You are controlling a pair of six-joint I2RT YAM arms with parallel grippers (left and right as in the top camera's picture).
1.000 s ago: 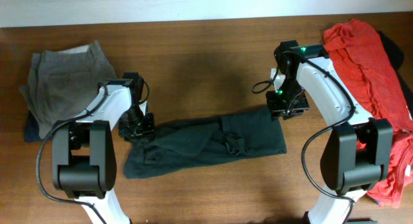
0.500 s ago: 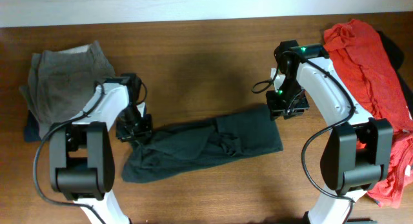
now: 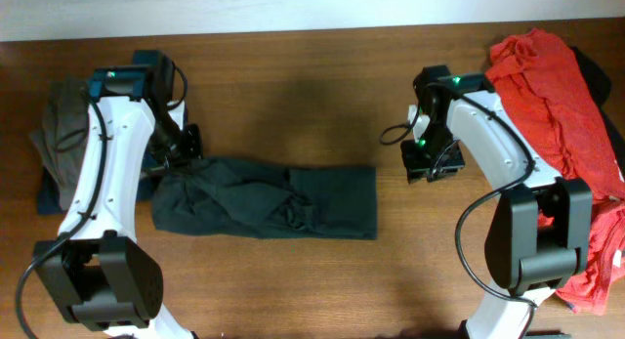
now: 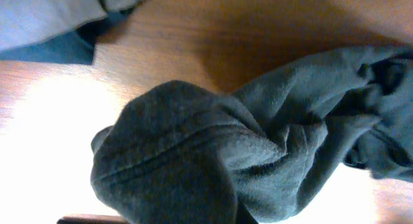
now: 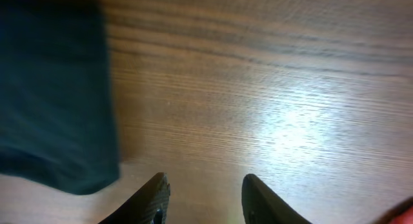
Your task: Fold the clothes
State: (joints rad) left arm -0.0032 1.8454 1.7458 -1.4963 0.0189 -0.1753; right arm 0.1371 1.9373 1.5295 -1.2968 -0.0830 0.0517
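A dark green garment [image 3: 269, 200] lies crumpled and stretched across the middle of the table. My left gripper [image 3: 181, 161] is shut on its left end; the bunched cloth [image 4: 213, 159] fills the left wrist view and hides the fingers. My right gripper [image 3: 433, 170] is open and empty above bare wood, to the right of the garment's right edge [image 5: 55, 95]. Its two fingertips [image 5: 203, 198] show with nothing between them.
Folded grey-brown trousers [image 3: 63, 124] lie on a darker item at the far left, also seen in the left wrist view [image 4: 45, 17]. A heap of red clothes [image 3: 562, 95] covers the right edge. The table's back edge meets a white wall.
My left arm has swung up and left, dragging the garment leftward. Its right end has slid away from my right gripper, which stays in place.
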